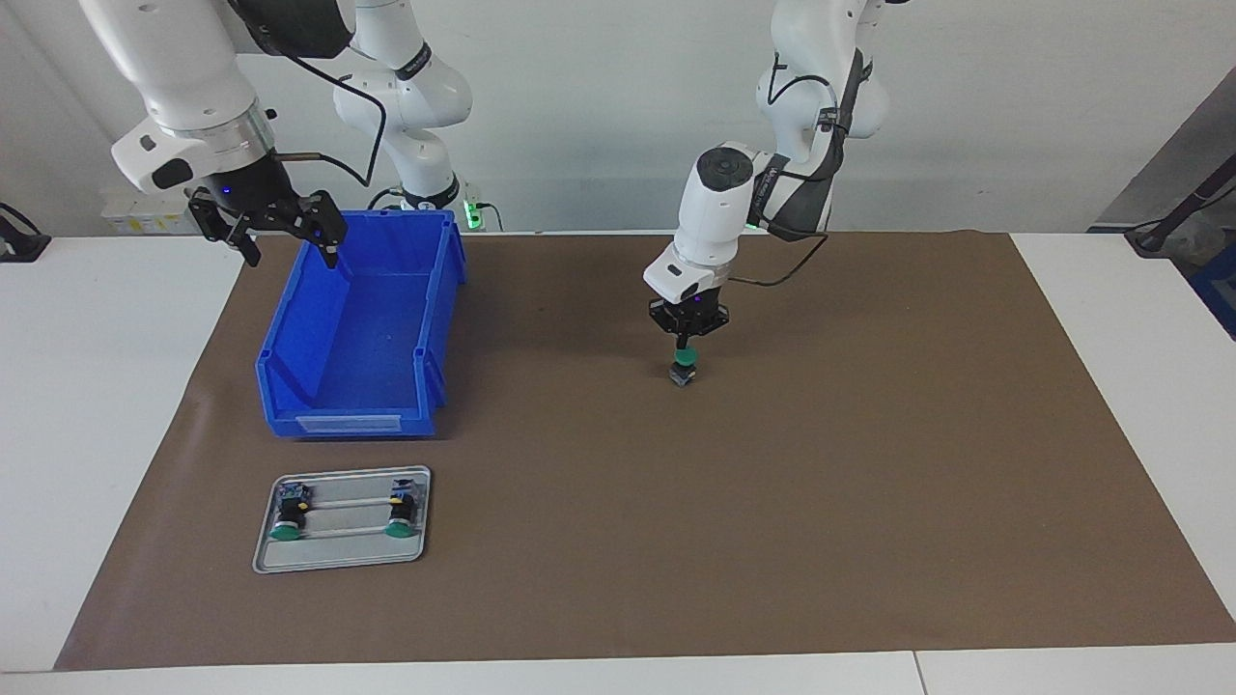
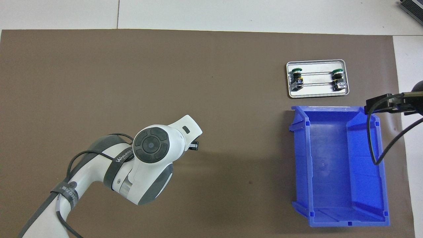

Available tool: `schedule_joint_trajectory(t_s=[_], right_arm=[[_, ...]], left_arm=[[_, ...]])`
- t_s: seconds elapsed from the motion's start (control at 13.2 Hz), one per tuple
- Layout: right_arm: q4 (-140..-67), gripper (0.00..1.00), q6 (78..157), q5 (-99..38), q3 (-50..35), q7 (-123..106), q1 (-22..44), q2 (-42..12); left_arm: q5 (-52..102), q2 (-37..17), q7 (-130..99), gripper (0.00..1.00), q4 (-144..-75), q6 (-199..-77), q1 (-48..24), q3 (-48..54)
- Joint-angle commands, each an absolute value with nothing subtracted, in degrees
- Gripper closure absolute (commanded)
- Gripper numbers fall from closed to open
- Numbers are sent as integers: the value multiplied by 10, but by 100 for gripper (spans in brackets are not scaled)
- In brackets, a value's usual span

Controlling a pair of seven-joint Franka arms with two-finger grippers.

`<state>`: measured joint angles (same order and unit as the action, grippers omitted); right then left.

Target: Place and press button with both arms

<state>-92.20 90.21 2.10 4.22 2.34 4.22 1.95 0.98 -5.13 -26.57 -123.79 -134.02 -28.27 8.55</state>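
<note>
The button (image 1: 685,364) stands upright on the brown mat (image 1: 869,463) near the table's middle, green cap up. My left gripper (image 1: 684,344) points straight down over it, fingers shut, tips touching the cap's top. In the overhead view the left arm's wrist (image 2: 152,145) hides the button. My right gripper (image 1: 288,245) hangs open and empty above the rim of the blue bin (image 1: 359,328), at the right arm's end of the bin, and waits there.
A metal tray (image 1: 340,557) holds two more green-capped buttons lying on their sides; it lies farther from the robots than the bin and shows in the overhead view (image 2: 317,94). The bin (image 2: 337,165) is empty.
</note>
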Motion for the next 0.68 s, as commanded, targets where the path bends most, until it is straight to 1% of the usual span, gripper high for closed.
schedule_joint_trajectory(t_s=[0.0,0.08,0.38,0.61], right_arm=[[-921,0,898,23,36,29,37,22],[-921,0,898,23,36,29,37,22],[-921,0,898,23,36,29,37,22],[-921,0,898,23,36,29,37,22]], left_arm=[[-4,-76,-279,100,-1266,-1399,-294,78],[-4,-83,-279,100,-1267,-1408,-294,78],[-4,-88,-277,100,-1248,-1395,-292,77],[-4,-84,-274,100,-1218,-1345,-291,77]])
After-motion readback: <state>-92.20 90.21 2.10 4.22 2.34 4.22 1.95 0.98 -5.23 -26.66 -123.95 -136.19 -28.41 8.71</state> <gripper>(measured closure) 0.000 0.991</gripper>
